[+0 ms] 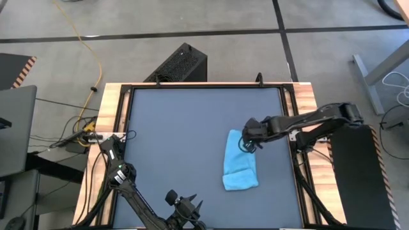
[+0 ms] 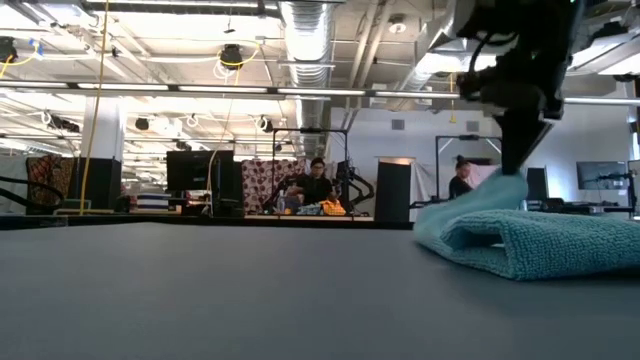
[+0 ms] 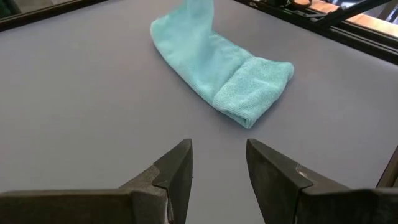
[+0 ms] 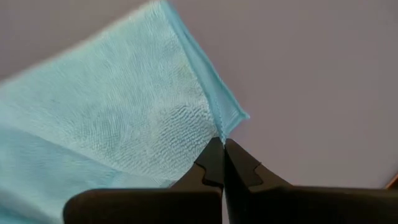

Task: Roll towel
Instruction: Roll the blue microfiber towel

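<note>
1 towel point(image 4: 118, 106) corner pinched, right wrist view only.

My right gripper point(image 2: 517, 150) comes down from above at the right side of the table point(image 2: 220, 290), its jaws pinched on a raised corner of the sky-blue towel point(image 2: 530, 240). The rest of the towel lies folded on the dark tabletop. Beyond the far edge, a person point(image 2: 317, 185) seems to be seated among monitors.
</note>
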`<state>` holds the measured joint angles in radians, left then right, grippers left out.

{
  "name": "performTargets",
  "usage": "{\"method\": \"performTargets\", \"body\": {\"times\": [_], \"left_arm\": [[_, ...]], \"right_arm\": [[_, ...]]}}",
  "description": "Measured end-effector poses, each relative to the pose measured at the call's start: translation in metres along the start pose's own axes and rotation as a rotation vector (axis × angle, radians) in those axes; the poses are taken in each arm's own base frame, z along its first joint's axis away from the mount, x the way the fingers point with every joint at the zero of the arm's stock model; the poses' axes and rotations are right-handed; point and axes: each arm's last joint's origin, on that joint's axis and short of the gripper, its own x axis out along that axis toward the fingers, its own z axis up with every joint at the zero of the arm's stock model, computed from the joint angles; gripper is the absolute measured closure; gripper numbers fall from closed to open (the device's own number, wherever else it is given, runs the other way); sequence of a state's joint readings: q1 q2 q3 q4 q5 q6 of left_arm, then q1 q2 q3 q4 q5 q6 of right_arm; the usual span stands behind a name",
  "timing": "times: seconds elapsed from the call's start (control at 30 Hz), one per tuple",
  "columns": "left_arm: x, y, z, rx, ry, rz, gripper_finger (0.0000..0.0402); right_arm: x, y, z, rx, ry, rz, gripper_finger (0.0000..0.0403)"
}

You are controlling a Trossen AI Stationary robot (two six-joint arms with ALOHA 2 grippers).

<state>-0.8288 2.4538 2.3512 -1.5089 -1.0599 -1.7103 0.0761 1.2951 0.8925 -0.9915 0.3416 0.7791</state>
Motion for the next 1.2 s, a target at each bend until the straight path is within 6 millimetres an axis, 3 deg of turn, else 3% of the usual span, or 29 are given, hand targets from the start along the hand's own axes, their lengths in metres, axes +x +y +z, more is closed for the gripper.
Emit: {"method": "performTargets", "body": {"times": [0.43, 0.7, 1.2], "left_arm": [[-0.001, 0.000, -0.001, -0.002, 0.004, -0.001, 0.0262], [-0.003, 0.000, -0.002, -0.001, 0.013, -0.003, 0.0262], [-0.004, 0.001, -0.003, -0.007, 0.016, -0.001, 0.0262]], "right_arm": [[0.047, 0.014, 0.004, -0.104, 0.116, -0.185, 0.0387], [0.057, 0.011, 0.012, -0.053, 0.117, -0.190, 0.0378], [0.053, 0.003, 0.005, -0.018, 0.120, -0.320, 0.0202]]}}
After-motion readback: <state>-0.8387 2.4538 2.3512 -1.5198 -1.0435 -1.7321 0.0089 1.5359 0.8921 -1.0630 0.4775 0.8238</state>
